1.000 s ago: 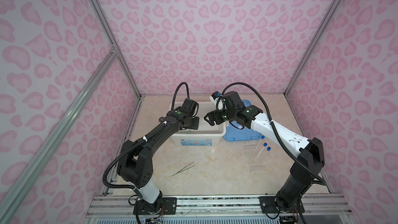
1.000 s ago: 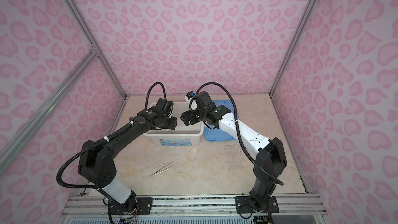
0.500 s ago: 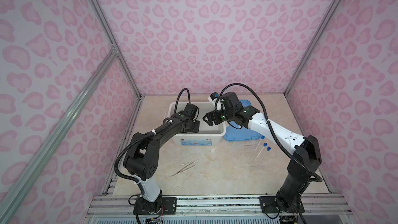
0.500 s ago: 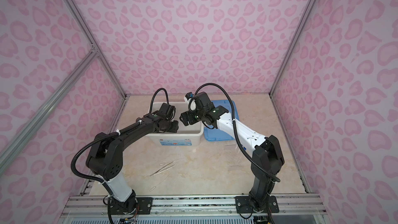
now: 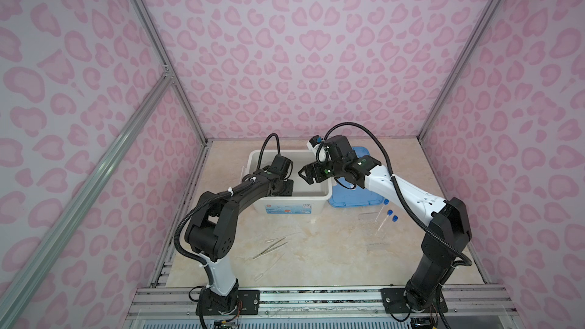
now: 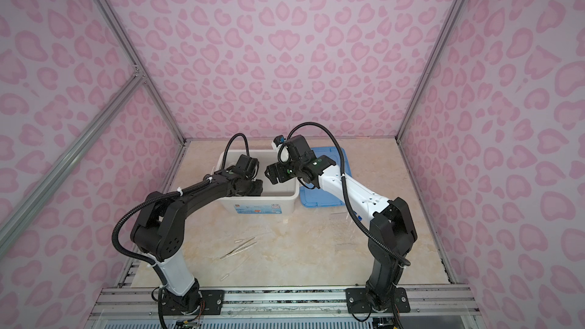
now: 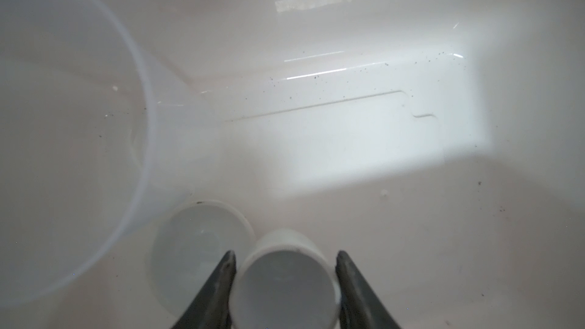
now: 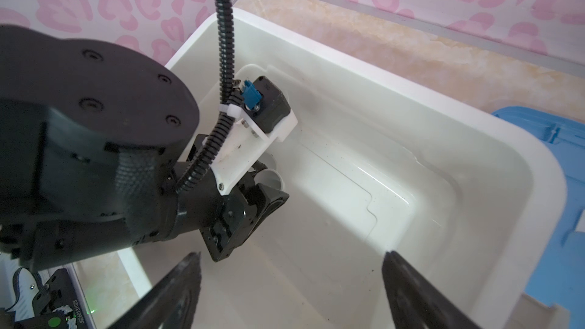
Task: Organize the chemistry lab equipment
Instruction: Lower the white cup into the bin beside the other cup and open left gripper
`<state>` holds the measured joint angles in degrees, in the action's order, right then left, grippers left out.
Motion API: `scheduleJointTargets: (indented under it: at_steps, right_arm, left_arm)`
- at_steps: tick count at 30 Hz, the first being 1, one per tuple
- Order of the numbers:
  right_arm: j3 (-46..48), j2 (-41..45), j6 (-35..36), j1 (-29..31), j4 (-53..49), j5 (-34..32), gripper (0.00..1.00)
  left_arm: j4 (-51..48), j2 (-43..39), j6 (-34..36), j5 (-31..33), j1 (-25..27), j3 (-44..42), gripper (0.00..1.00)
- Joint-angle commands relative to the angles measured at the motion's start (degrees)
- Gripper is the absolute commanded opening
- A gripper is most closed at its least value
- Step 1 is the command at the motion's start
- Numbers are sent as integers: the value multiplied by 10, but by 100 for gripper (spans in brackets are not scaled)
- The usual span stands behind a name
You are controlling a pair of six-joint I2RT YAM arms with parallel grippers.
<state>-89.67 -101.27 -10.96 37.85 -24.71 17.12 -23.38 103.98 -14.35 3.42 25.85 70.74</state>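
Small round white dish (image 7: 283, 283) sits clamped between your left fingers (image 7: 226, 272), down inside the large white bin (image 7: 348, 140); second small dish (image 7: 199, 248) lies just outside one finger. Right fingers (image 8: 177, 289) stand apart, holding nothing.

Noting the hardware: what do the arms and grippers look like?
Both arms are black with white shells: on the left arm near its base, on the right arm along the forearm. A ribbed black cable loops along each, fastened by white ties. Small green stickers show near the wrists. The left gripper and right gripper have dark, tapering fingers.
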Motion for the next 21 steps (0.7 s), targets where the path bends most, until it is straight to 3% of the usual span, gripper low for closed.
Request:
scheduleJointTargets:
  at_steps: [1,14,21]
  right_arm:
    - [3,-8,1,-1,10,1,90]
    - [6,-10,2,-6,9,0,90]
    - [8,-6,5,-11,4,-1,90]
  left_arm:
    - [19,12,5,-4,-1,-2,26]
    - [26,36,6,10,0,-4,32]
    - [18,31,11,7,-1,-1,47]
